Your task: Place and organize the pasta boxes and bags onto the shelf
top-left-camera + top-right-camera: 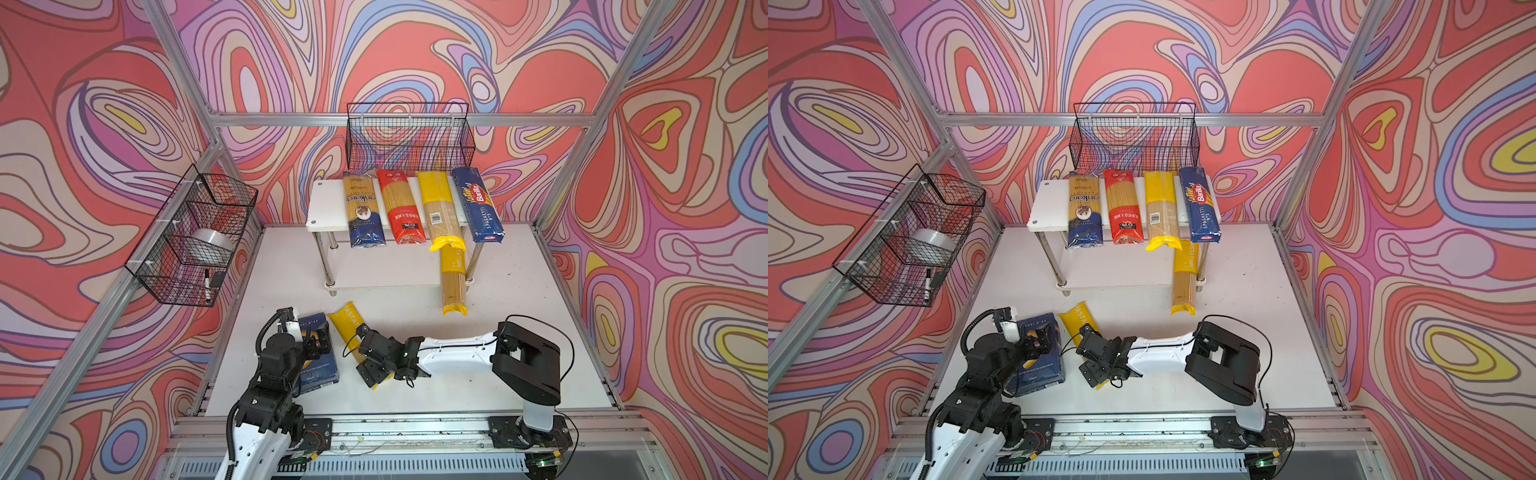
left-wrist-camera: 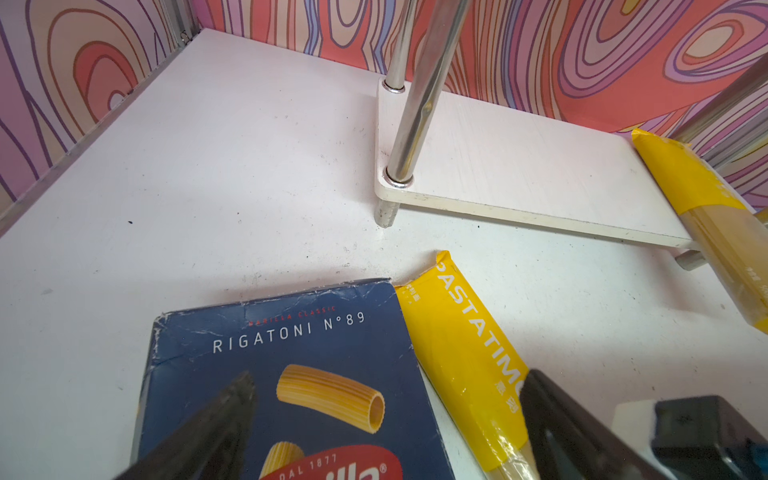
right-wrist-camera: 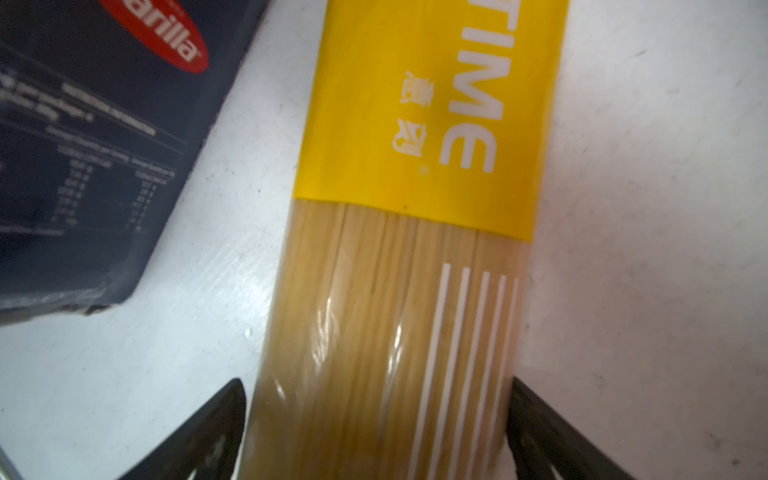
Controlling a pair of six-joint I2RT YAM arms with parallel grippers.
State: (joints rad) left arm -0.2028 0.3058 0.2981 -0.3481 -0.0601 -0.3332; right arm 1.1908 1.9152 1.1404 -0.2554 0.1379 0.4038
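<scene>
In the lower left of both top views, the left claw (image 1: 318, 338) is hovering released over the dark blue Rigatoni box (image 1: 322, 368), which is lying flat on the white table (image 1: 519, 353). In the left wrist view its 2 fingers are standing wide apart, 1 over the box and 1 over the neighbouring packet.

Just right of the box, the yellow-ended PASTATIME packet (image 3: 415, 124) is lying slanted on the table. The right claw (image 3: 376, 384) is reaching in from the lower right and straddling this packet's clear middle. Its jaws are spread wide, with 1 fingertip sitting at each side, not clenched.

Toward the centre, a second yellow-ended packet (image 1: 453, 286) is resting on the lower board of the shelf (image 1: 324, 203) with 1 end jutting out over the table.

On the top board, 4 items are lying side by side, each overhanging the front edge. From left to right they are the gold-and-navy packet (image 1: 363, 212), the red-ended packet (image 1: 401, 208), a third yellow-ended packet (image 1: 440, 212) and the Spaghetti box (image 1: 478, 203).

At upper centre, a back wire basket (image 1: 409, 133) is hanging on the wall. At middle left, a side wire basket (image 1: 166, 266) is holding a tape roll (image 1: 212, 245) and a marker (image 1: 206, 284).
</scene>
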